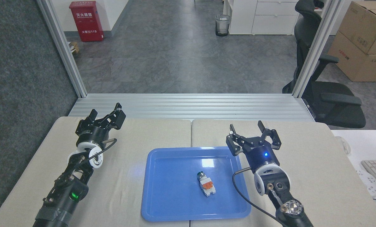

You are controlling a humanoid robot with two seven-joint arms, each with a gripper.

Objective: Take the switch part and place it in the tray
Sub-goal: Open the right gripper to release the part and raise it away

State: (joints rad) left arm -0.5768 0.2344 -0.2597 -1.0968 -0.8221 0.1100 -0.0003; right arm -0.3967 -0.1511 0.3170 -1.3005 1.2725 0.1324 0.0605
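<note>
The switch part [205, 183], likely light, rigid and slick plastic lying loose in the blue tray [162, 201], suits a pinch across its flat white-grey sides, while the right gripper [252, 131] and left gripper [107, 115] both stand open, holding nothing.

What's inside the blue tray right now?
Only the switch part lies inside the tray, right of centre, dark round end pointing away. Nothing covers it, so the blue floor shows all around; only the spot beneath the part is hidden.
</note>
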